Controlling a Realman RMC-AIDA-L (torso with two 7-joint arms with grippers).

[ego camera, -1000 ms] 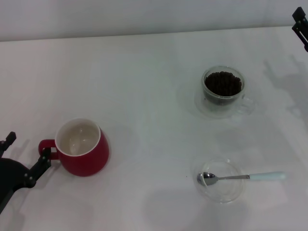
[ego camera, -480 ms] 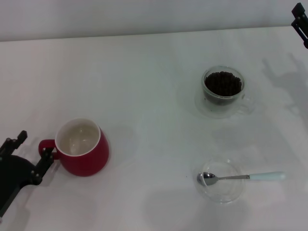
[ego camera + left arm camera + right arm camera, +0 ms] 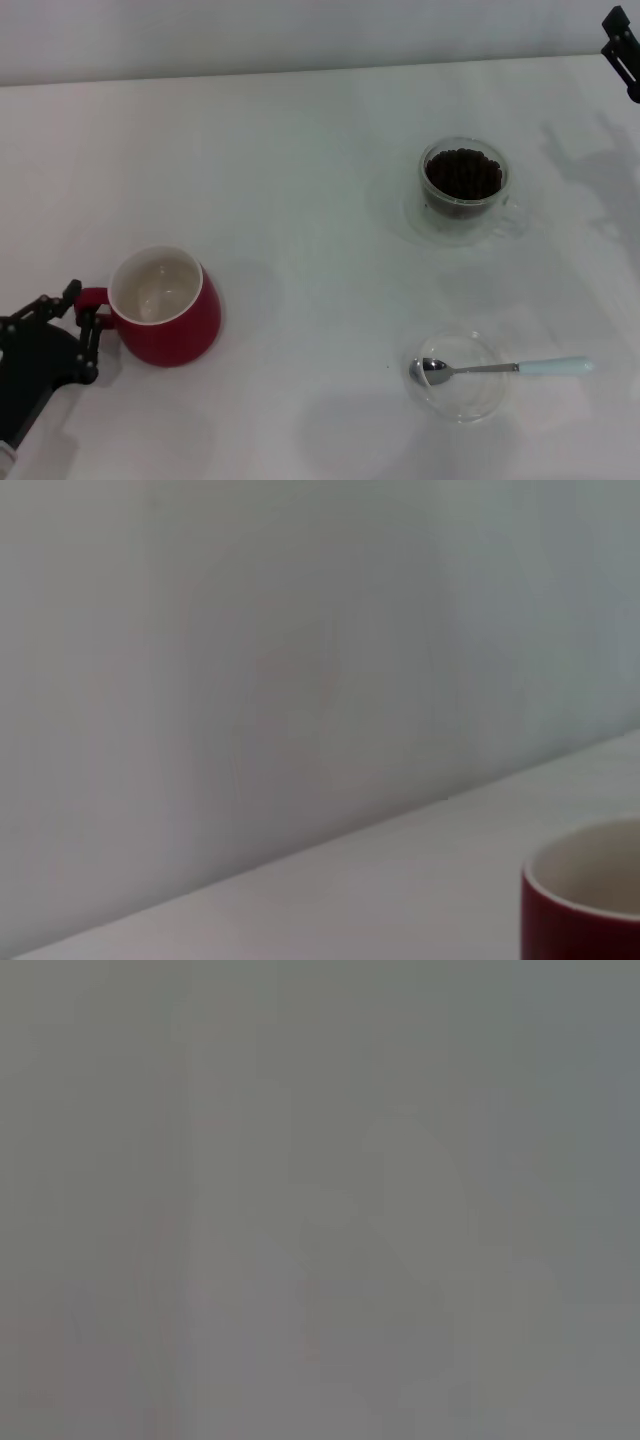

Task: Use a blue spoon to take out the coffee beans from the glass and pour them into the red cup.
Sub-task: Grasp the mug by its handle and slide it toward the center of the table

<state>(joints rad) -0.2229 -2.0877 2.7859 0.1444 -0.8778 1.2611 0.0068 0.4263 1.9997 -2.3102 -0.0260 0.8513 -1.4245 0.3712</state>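
Since a second earlier, the left gripper [image 3: 82,312] had closed in on the glossy red cup [image 3: 165,310], its fingers now straddling the loop handle, and the cup had shifted slightly. No scooping had begun: the cup's creamy interior was empty, dark oval coffee beans [image 3: 463,173] filled the clear glass [image 3: 464,190] well right of the cup, and the blue spoon [image 3: 505,368] lay across a shallow dish [image 3: 458,398] nearer than the glass. The right gripper [image 3: 624,50] hung beyond the glass, its fingers wide open.
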